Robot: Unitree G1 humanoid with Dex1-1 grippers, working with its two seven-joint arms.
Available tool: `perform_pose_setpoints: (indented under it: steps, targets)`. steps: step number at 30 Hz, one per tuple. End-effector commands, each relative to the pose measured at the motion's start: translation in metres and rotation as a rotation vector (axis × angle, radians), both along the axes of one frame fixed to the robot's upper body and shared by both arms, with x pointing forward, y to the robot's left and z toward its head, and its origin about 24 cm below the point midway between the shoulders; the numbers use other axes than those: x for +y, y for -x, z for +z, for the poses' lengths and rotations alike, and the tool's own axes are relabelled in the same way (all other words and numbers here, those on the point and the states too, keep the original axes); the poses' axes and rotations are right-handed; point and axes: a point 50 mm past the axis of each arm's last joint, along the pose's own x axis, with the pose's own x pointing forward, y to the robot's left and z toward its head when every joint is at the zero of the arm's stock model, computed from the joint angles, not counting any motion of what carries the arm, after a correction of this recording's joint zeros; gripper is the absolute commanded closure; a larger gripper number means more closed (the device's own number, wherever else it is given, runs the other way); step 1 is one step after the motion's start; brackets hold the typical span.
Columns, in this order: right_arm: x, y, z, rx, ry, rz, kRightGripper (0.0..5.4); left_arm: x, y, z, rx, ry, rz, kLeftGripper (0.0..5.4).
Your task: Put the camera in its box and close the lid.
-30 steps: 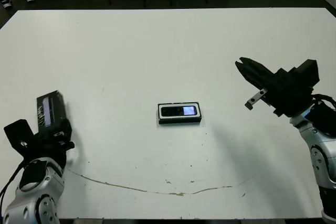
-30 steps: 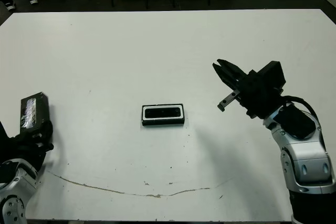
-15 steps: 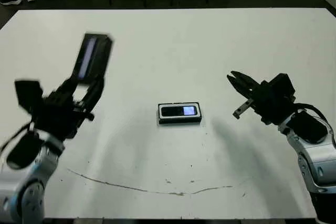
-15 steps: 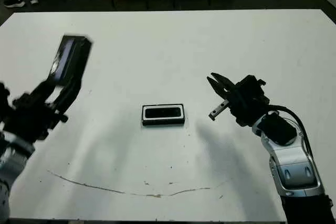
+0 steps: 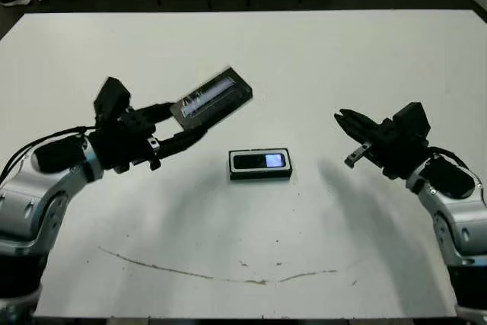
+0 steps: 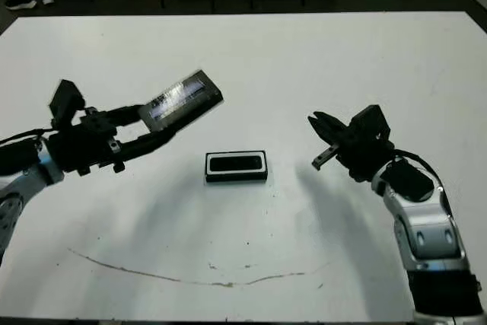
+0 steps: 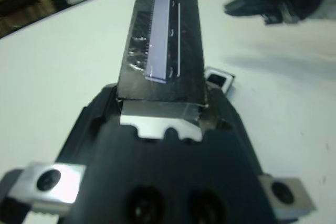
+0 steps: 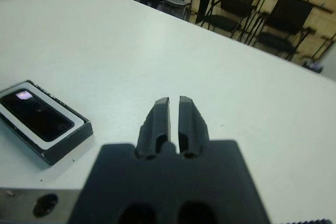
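Aloft, the left gripper (image 5: 179,125) clamps the lid (image 5: 211,97), left of the box (image 5: 261,164) holding the camera (image 5: 259,161). Right gripper (image 5: 351,123): jaws nearly closed, empty.

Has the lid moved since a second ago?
Yes. The left hand has carried the lid from the table's left edge toward the box, now just up-left of it.

No readable text, labels or numbers; marks on lid (image 7: 164,51) too blurred.

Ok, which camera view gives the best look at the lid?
The left wrist view: the lid fills the upper middle of the frame, its pale strip sharp, held in the left gripper. Both eye views show it smaller, raised above the table. The right wrist view misses it.
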Motion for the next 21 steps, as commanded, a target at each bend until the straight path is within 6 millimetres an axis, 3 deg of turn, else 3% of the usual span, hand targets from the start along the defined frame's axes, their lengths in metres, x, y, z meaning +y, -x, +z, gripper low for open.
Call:
perform_pose_setpoints:
  steps: [1,21]
  targets:
    - [-0.005,-0.003,0.000,0.055,-0.099,-0.009,5.40,0.002,-0.008,-0.003,0.053,-0.075,-0.070,2.79]
    - [-0.001,0.000,0.012,0.034,-0.111,-0.001,5.40,0.000,-0.047,-0.040,0.255,-0.059,-0.130,2.79]
